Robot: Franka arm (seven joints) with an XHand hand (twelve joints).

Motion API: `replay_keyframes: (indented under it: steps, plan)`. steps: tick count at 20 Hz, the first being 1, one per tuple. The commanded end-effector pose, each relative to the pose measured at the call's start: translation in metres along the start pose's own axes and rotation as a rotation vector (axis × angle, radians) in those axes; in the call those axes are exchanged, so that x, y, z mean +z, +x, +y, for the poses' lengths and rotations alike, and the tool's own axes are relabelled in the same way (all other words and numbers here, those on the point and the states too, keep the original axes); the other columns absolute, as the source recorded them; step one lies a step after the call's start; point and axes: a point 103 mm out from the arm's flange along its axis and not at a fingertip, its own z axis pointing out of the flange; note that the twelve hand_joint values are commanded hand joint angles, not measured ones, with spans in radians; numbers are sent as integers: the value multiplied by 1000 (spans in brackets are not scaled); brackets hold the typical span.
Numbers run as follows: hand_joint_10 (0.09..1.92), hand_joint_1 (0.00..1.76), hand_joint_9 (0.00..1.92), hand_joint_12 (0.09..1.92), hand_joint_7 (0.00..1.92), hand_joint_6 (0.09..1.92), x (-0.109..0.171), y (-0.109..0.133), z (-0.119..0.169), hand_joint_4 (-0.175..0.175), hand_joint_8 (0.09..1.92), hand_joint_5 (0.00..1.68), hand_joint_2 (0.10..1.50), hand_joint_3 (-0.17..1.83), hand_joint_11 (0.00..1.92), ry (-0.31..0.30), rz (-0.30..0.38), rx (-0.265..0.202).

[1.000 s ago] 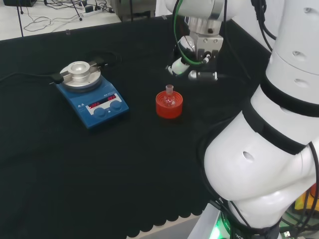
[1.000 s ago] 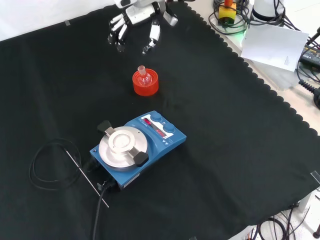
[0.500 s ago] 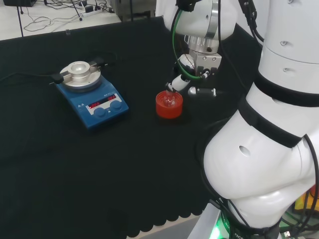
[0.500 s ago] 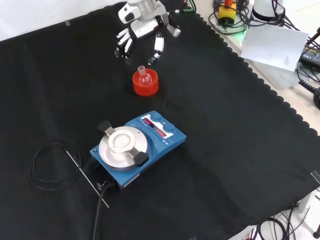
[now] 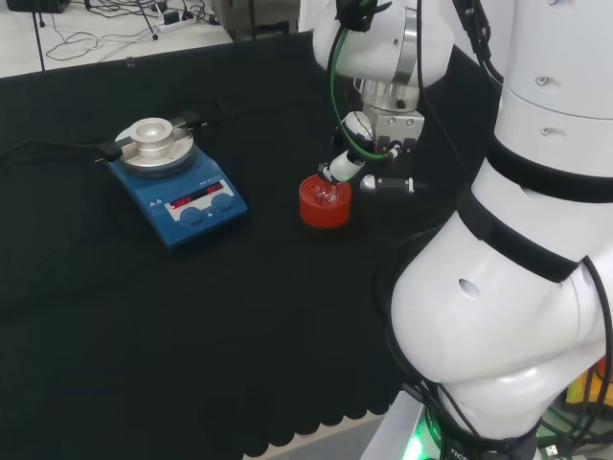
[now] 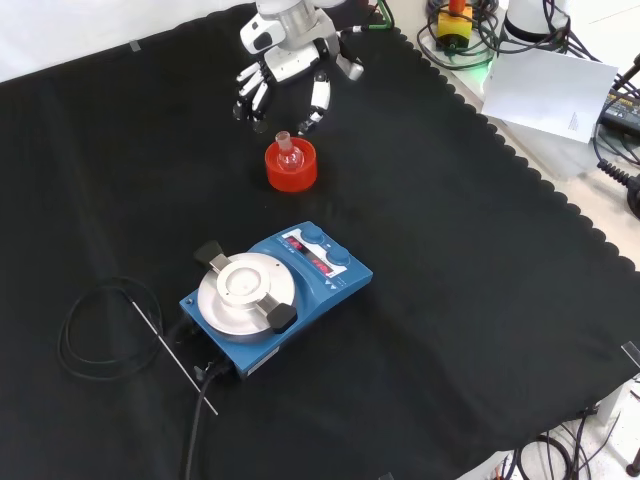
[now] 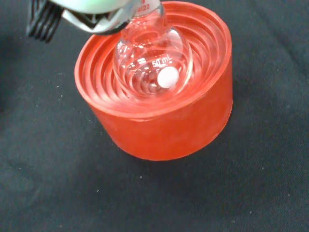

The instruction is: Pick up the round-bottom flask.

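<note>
A small clear round-bottom flask (image 7: 153, 60) sits upright in a red ribbed ring stand (image 7: 159, 121) on the black cloth. In the front view the flask (image 6: 288, 152) shows its short neck above the stand (image 6: 291, 171). The hand (image 6: 285, 75) hangs just above and behind it in that view, fingers spread and pointing down on both sides of the neck, apart from the glass. In the head view the hand (image 5: 369, 168) sits right beside the stand (image 5: 325, 203), its fingertips over the rim. The hand is open and holds nothing.
A blue hotplate stirrer (image 6: 275, 295) with a round metal top stands near the stand in the front view. A thin probe and a coiled black cable (image 6: 100, 325) lie to its left. The arm's big white links (image 5: 517, 259) stand at the right of the head view.
The hand has come down and closer to the flask, from higher above the stand to just over its rim. The flask and stand have not moved.
</note>
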Motion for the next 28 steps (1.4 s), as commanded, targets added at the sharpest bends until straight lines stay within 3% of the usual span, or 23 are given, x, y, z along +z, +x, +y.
replay_keyframes:
  steps: [1, 14, 28]
  plan:
    - [668, 898, 442, 1417, 220, 624, 5, -1, 4, -31, 638, 633, 614, 653, 101, -1, -1, 6]
    - [670, 893, 442, 1411, 226, 646, 18, 2, 18, -33, 645, 618, 613, 656, 133, 32, -8, 7]
    - [677, 879, 469, 1398, 243, 773, 16, 4, 20, -57, 656, 880, 630, 654, 187, 25, -9, 3]
